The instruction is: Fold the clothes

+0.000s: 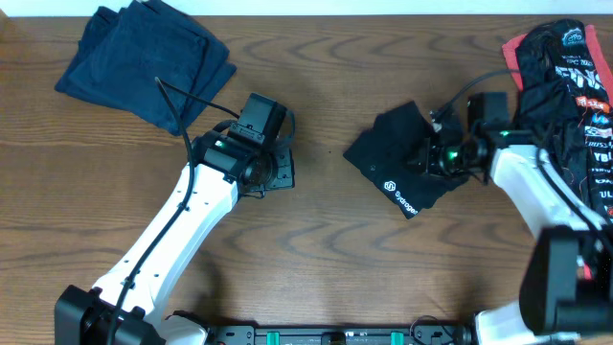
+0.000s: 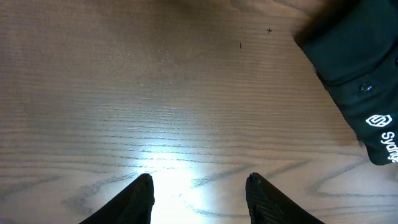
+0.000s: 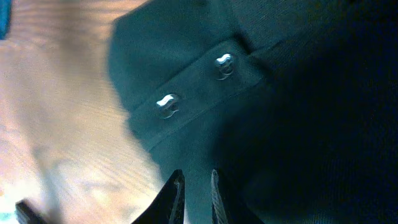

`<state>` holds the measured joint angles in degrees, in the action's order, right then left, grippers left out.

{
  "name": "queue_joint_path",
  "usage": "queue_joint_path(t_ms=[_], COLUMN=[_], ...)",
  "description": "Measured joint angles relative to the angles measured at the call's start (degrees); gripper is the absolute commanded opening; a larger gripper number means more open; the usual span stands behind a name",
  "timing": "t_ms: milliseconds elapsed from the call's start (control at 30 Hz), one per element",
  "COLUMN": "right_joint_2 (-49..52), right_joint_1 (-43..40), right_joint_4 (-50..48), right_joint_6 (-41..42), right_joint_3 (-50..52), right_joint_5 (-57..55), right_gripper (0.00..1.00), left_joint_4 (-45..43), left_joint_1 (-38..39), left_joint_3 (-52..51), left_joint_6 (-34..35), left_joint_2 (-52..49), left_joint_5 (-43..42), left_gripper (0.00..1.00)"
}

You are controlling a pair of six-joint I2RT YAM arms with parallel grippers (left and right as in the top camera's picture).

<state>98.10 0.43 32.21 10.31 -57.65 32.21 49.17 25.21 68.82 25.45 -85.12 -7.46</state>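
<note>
Black shirt [image 1: 393, 165] lies folded into a small bundle on the table [image 1: 326, 249], right of centre, well clear of the edges. White logo [image 1: 393, 188] sits on the near corner, face up. The placket shows two snaps [image 3: 166, 104] in the right wrist view.

Right gripper [image 3: 196, 182] is raised a little above the table at the shirt's right side. The jaws are nearly together with only a thin slit between them. Tips sit right at the cloth just below the placket. Can't tell whether they pinch any fabric or merely touch it. Overhead, the gripper body covers the shirt's right edge.

Left gripper [image 2: 199, 183] hangs over bare wood left of the shirt, apart from it. Its jaws stand about half spread, nothing between them, nothing touched. A bright glare spot lies on the wood just ahead of the tips. The shirt's logo corner shows at the right edge of the left wrist view.

Pile [image 1: 565, 77] of black garments with red trim and white lettering is heaped at the far right corner. It lies partly under and behind the right arm [image 1: 527, 182]. Pile and shirt are near each other, and I can't tell if they touch.

Dark blue garment [image 1: 144, 59] lies folded at the far left corner, well apart from the shirt. A black cable from the left arm [image 1: 182, 230] crosses its near edge.
</note>
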Motion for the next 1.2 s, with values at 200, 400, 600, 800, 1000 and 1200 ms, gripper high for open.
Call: queue_joint_path(t_ms=[200, 400, 600, 800, 1000, 1200], right_joint_2=[8.85, 9.84, 7.58, -5.05, -21.62, -24.85], right_joint_1=[-2.64, -3.23, -3.26, -3.54, -3.58, -3.67], right_joint_4=[-9.09, -9.35, -7.34, -4.39, -4.09, 0.52], right_joint_6=[1.33, 1.86, 3.61, 4.81, 4.66, 4.74], right_joint_3=[0.44, -0.15, 0.07, 1.9, 1.62, 1.49], right_joint_5=[3.02, 2.54, -0.35, -6.03, -11.04, -16.17], right_gripper=[0.08, 0.01, 0.03, 0.8, 0.97, 0.99], left_joint_4=[0.13, 0.09, 0.0, -0.28, -1.31, -9.92], left_joint_1=[0.0, 0.0, 0.0, 0.0, 0.0, 1.44], left_joint_3=[0.0, 0.0, 0.0, 0.0, 0.0, -0.09], left_joint_6=[0.02, 0.02, -0.13, 0.0, 0.0, -0.96], left_joint_2=[0.0, 0.0, 0.0, 0.0, -0.42, -5.68], left_joint_5=[0.0, 0.02, 0.0, 0.02, -1.57, -8.37], left_gripper=[0.51, 0.51, 0.6, 0.63, 0.64, 0.95])
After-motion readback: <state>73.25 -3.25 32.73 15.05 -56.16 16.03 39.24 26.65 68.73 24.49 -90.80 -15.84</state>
